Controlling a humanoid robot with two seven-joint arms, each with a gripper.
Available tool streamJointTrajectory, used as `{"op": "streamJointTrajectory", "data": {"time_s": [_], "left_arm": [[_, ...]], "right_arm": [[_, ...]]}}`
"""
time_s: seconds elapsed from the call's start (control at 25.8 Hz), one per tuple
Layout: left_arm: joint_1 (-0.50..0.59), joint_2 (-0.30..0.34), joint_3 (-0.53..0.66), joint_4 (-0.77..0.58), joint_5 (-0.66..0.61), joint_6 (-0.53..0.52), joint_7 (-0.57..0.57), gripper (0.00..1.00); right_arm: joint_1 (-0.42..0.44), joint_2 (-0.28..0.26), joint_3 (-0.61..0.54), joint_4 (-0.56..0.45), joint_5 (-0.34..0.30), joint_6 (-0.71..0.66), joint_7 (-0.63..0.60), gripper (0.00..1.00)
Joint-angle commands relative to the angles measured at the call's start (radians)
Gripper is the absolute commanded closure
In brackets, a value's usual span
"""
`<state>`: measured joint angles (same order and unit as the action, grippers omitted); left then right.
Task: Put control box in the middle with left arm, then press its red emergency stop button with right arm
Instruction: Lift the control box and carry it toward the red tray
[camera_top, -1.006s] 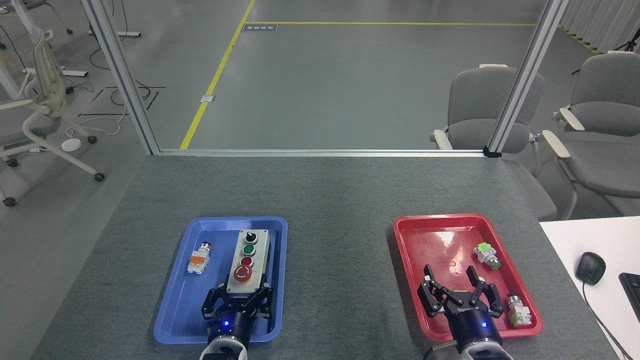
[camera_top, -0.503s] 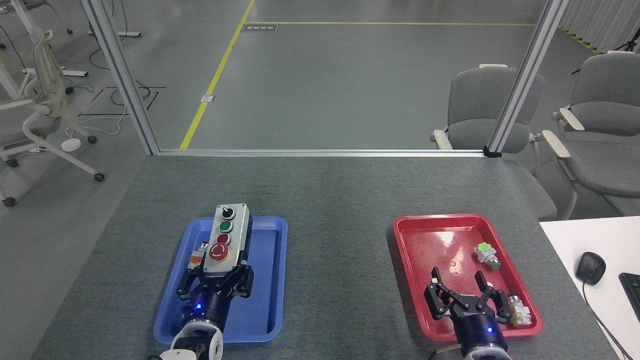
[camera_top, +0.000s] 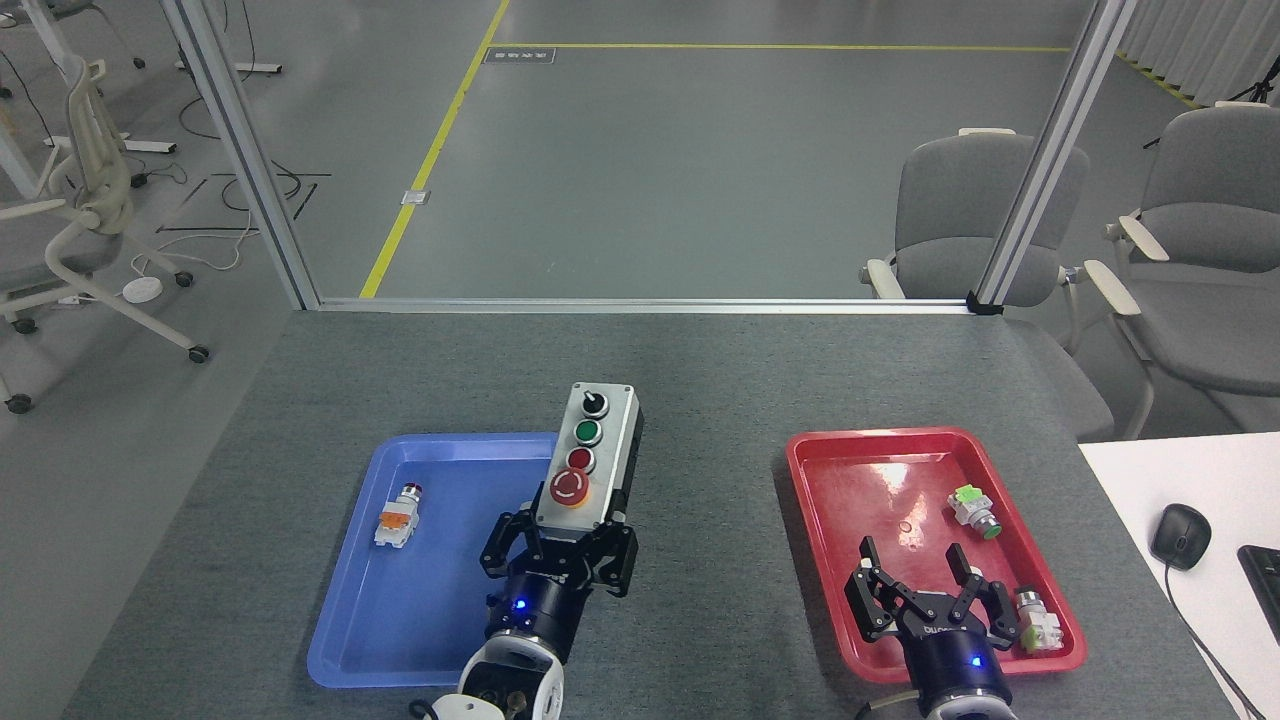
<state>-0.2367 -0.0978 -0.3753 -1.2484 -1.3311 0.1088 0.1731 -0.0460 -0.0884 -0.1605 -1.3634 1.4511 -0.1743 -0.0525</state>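
Clamped around the near end of the control box (camera_top: 592, 455), the left gripper (camera_top: 560, 545) grips it from both long sides, black fingers (camera_top: 505, 540) wrapped against the grey housing. A blue light glows on its wrist just below. The box points away from the robot, tilted slightly to the right, its far end over the grey table (camera_top: 690, 380) and its near end above the right rim of the blue tray (camera_top: 350, 640). The box is held up clear of anything beneath it.

Along the top of the box runs a row: a black knob (camera_top: 594, 403) farthest away, then a green button (camera_top: 588, 432), a small red button (camera_top: 580, 459), and the red emergency stop button (camera_top: 569, 488) nearest the gripper, with white arrow marks and a yellow ring under it.

Inside the blue tray, near its left side, lies a small loose push-button part with an orange body (camera_top: 397, 518).

Over the near end of the red tray (camera_top: 830, 450), the right gripper (camera_top: 915, 580) has its jaws spread apart, holding nothing, fingers pointing away from the robot. Just beside its right finger lies a push-button part with a pale green base (camera_top: 1038, 620). Further up the tray sits another with a green cap (camera_top: 975, 510).

At the right edge, a white desk (camera_top: 1130, 470) carries a black mouse (camera_top: 1180, 535). Grey chairs (camera_top: 960, 210) stand beyond the table.
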Motion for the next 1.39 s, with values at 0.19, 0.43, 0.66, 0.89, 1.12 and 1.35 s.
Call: {"op": "streamJointTrajectory", "data": {"time_s": [0.19, 0.43, 0.66, 0.89, 1.12, 1.35], "left_arm": [[-0.042, -0.036, -0.215, 0.136, 0.003, 0.092, 0.003, 1.0], [-0.099, -0.037, -0.244, 0.259, 0.016, 0.088, 0.0, 1.0], [-0.133, -0.039, -0.255, 0.343, 0.02, 0.08, 0.0, 1.0], [-0.145, -0.037, -0.303, 0.359, 0.023, 0.08, -0.001, 1.0], [-0.147, -0.039, -0.338, 0.351, 0.023, 0.08, -0.01, 0.99], [-0.147, -0.039, -0.352, 0.353, 0.024, 0.08, -0.014, 0.82]], "right_arm": [[0.0, 0.004, 0.007, 0.001, 0.0, -0.002, 0.002, 0.01], [0.0, 0.009, 0.009, 0.001, 0.002, -0.013, 0.002, 0.02], [0.0, 0.01, 0.007, 0.001, 0.002, -0.016, 0.002, 0.02], [-0.002, 0.009, 0.007, 0.0, 0.002, -0.016, 0.002, 0.02], [-0.003, 0.007, 0.001, -0.006, 0.003, -0.002, 0.0, 0.02], [0.0, 0.004, -0.002, -0.006, 0.003, 0.001, 0.0, 0.02]]}}
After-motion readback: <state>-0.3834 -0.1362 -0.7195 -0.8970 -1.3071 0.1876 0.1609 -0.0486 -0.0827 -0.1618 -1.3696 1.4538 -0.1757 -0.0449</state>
